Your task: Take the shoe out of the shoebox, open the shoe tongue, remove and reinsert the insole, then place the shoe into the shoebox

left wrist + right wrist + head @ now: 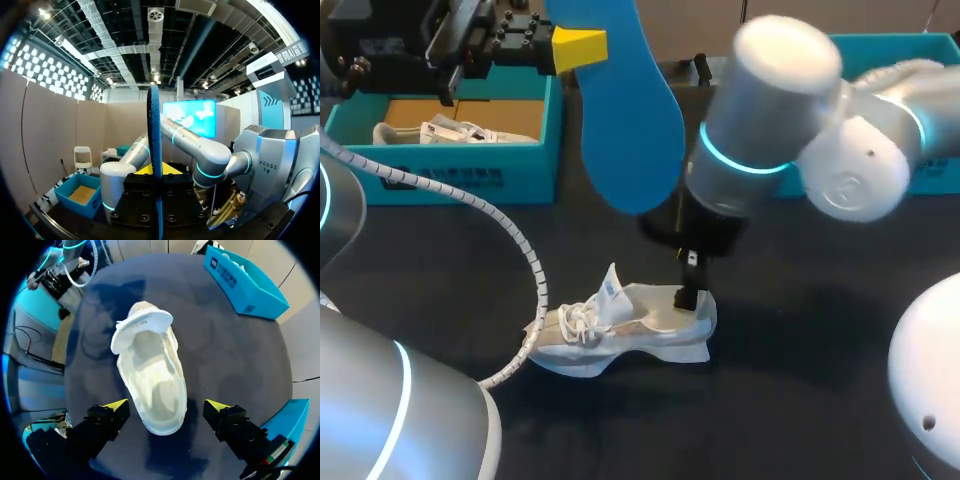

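A white shoe [620,335] lies on the black table, laces and tongue [142,325] pulled open toward its toe, its inside bare. My right gripper [167,407] hangs open over the heel, one yellow tip on either side of the shoe [152,380] and neither touching it; in the head view one dark finger [688,292] hangs at the heel opening. My left gripper [582,48] is raised at the back left, shut on the blue insole [630,110], which hangs down from it. In the left wrist view the insole [155,150] stands edge-on between the fingers.
A teal shoebox [450,165] stands at the back left with another white shoe [450,130] inside; it also shows in the right wrist view [245,282]. A second teal box [930,170] stands at the back right, partly behind my right arm.
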Tool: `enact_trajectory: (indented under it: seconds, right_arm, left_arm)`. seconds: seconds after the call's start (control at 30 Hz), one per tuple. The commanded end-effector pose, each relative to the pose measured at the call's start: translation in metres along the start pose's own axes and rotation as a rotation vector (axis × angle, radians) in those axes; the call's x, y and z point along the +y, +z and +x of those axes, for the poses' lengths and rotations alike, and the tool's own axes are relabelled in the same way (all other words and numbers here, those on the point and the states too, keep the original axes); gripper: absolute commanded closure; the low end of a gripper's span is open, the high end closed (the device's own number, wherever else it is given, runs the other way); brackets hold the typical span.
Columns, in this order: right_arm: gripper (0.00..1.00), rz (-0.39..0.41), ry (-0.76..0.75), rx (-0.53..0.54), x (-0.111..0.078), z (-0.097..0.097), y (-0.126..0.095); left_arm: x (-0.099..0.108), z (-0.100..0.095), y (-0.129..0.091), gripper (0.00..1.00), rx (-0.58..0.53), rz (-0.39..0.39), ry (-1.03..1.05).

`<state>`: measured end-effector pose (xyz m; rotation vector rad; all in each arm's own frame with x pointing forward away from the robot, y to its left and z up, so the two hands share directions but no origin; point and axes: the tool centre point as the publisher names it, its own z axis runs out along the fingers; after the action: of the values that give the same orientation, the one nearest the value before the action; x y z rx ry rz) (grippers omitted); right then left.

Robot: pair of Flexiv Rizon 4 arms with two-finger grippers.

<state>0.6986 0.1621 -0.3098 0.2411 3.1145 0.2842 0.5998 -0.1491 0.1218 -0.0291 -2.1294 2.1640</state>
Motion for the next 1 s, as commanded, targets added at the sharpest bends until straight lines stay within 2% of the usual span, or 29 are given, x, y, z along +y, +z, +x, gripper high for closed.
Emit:
enact_trajectory:
  seconds: [0.03, 0.17, 0.3, 0.67, 0.77, 0.97, 1.0]
  right_arm:
    - [0.0, 0.38, 0.004, -0.002, 0.003, 0.003, -0.004]
    - [0.0, 0.392, -0.009, -0.004, -0.001, 0.008, -0.004]
    - [0.0, 0.372, 0.007, -0.006, -0.005, 0.014, 0.0]
    - [0.0, 0.36, -0.003, -0.015, 0.0, 0.016, 0.002]
    - [0.0, 0.358, -0.009, -0.02, 0.001, 0.015, 0.001]
    - [0.0, 0.352, -0.043, -0.036, 0.013, 0.002, 0.001]
    - [0.0, 0.349, -0.051, -0.035, 0.018, -0.005, 0.003]
  left_arm:
    - [0.001, -0.001, 0.002, 1.0, 0.001, 0.003, 0.001]
    - [0.001, -0.001, 0.002, 1.0, 0.001, 0.003, 0.001]
    - [0.001, -0.001, 0.002, 1.0, 0.001, 0.003, 0.001]
    - [0.001, -0.001, 0.002, 1.0, 0.001, 0.003, 0.001]
    - [0.001, -0.001, 0.002, 1.0, 0.001, 0.003, 0.001]
    - [0.001, -0.001, 0.002, 1.0, 0.001, 0.003, 0.001]
    - [0.001, -0.001, 0.002, 1.0, 0.001, 0.003, 0.001]
